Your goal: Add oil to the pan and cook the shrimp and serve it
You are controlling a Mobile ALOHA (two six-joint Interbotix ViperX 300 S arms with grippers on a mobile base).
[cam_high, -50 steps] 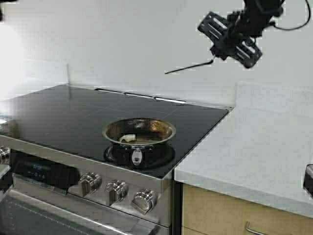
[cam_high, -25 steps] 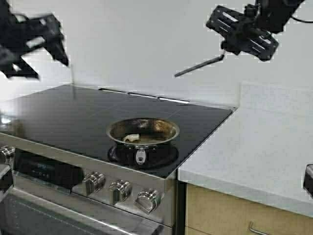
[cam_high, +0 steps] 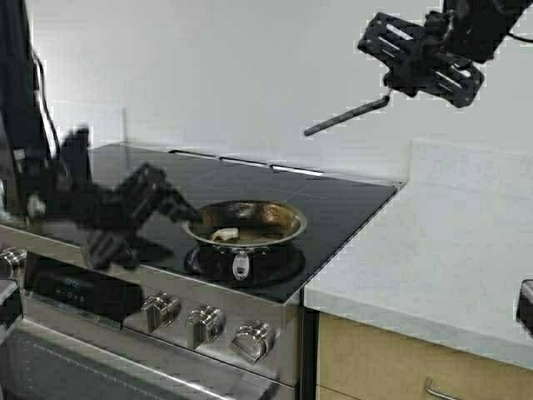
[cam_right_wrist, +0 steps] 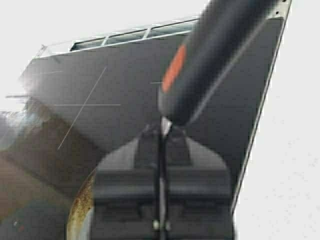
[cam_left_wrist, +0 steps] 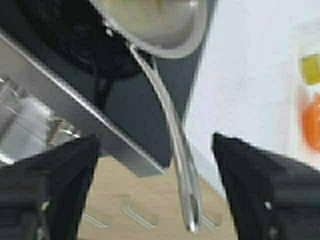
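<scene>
The pan (cam_high: 244, 223) sits on the black stove (cam_high: 108, 179) with shrimp (cam_high: 223, 236) inside. The left gripper (cam_high: 171, 208) gapes empty beside its rim; its wrist view shows the looped handle (cam_left_wrist: 181, 165) beyond its fingers. The right gripper (cam_high: 391, 93), raised, clamps a dark-handled utensil (cam_high: 346, 115).

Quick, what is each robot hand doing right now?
Left hand: open, fingers nearing the pan's handle, not gripping it yet.
Right hand: shut on a dark spatula, held high above the stove.

Left tool (cam_high: 171, 204) perhaps crowds pan (cam_high: 245, 227) rim.
</scene>
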